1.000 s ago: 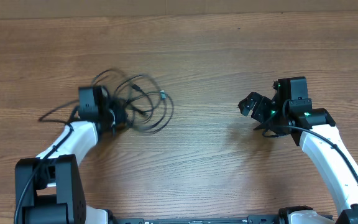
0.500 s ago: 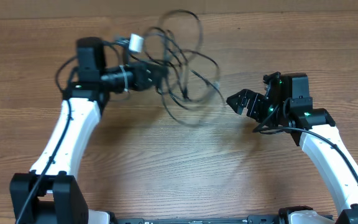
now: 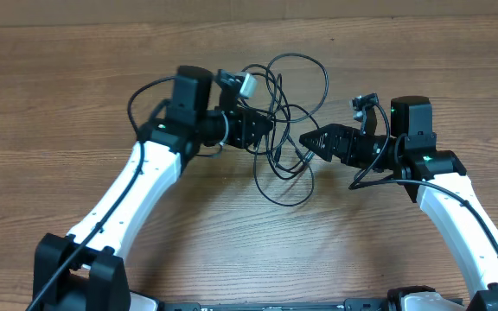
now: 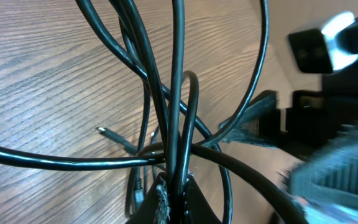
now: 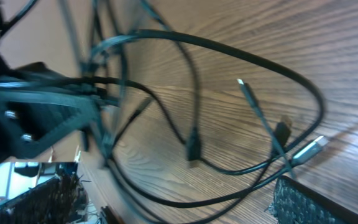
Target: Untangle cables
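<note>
A tangle of black cables [image 3: 285, 130] hangs in loops over the middle of the wooden table [image 3: 76, 78]. My left gripper [image 3: 264, 127] is shut on several strands of it and holds it lifted; the left wrist view shows strands [image 4: 178, 106] pinched between the fingers [image 4: 176, 190]. A wrist camera [image 3: 247, 84] sticks up by the left gripper. My right gripper [image 3: 311, 141] is open, its fingertips right beside the loops. In the right wrist view, loops and connector ends [image 5: 194, 149] hang over the wood between the open fingers [image 5: 185, 208].
The table's far edge [image 3: 249, 19] runs along the top of the overhead view. The two arm bases stand at the front edge, at the left [image 3: 67, 276] and the right [image 3: 482, 285].
My left gripper has lifted the cable tangle from the left of the table and carried it right toward the middle. My right gripper has reached left toward the loops.
</note>
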### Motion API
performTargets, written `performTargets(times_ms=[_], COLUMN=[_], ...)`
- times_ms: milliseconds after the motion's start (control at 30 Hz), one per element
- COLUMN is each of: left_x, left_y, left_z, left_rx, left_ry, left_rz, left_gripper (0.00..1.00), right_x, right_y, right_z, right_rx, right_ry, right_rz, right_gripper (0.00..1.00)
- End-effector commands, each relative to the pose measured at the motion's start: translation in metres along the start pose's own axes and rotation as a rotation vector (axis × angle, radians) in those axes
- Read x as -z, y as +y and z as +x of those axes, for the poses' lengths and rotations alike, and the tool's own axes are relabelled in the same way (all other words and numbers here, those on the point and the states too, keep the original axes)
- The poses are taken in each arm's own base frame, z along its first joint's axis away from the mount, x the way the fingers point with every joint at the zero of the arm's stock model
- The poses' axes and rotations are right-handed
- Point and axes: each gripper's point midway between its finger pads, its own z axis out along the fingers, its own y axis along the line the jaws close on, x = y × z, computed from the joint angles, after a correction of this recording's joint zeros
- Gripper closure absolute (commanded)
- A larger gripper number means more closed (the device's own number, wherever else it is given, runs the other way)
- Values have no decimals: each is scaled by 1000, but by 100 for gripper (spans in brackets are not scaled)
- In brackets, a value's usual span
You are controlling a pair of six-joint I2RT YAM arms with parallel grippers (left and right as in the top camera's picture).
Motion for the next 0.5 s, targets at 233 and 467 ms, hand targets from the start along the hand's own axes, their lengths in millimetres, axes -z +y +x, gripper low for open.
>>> performTargets(times_ms=[233,467], left_x=[-12,19], left_y=[-58,-113], left_z=[5,-13], left_rx=[-142,-223], left_ry=[21,-20], left_rz=[82,260], left_gripper=[96,96], right_x=[4,10], right_y=[-40,-63], right_z=[-9,-9], right_rx=[-60,-85], right_ry=[-74,-95], right_rz=[219,349], right_gripper=[0,0])
